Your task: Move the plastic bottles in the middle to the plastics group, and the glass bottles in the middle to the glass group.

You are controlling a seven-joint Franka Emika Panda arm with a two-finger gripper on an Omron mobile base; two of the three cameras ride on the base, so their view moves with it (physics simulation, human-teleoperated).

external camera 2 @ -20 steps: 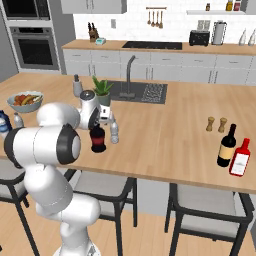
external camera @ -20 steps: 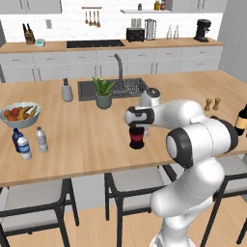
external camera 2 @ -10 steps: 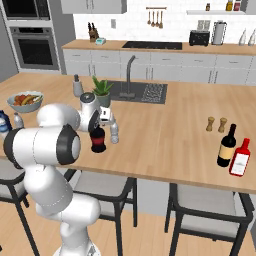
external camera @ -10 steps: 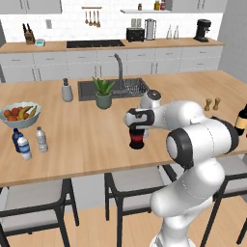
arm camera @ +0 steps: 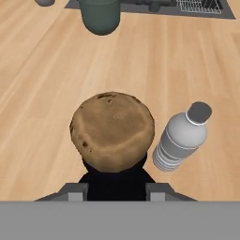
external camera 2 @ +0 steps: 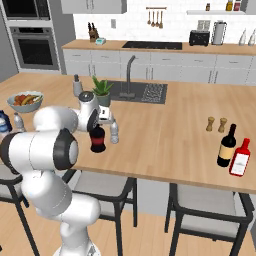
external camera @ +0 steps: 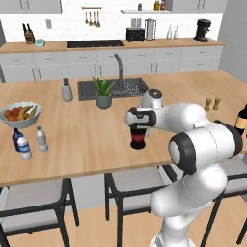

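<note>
- One gripper, centre of the left base view: we record its jaws now drawn in and clamped on the neck of the dark bottle; a second ago they stood wide apart over it.
- One dark bottle, red label, upright on the counter at centre frame: we note no lift yet, so the base is on the wood as before. In the hand view its brown cork top sits centre frame between the finger tips.
- One clear water bottle, just beside the dark bottle at right of the hand view: we list it as untouched.
- One wine bottle, lower right of the right base view, well apart: we judge it the glass destination.
- Three small bottles at far left of the left base view: plastics group, unchanged.
- We judge that with the grip made, lifting and carrying come next.
</note>
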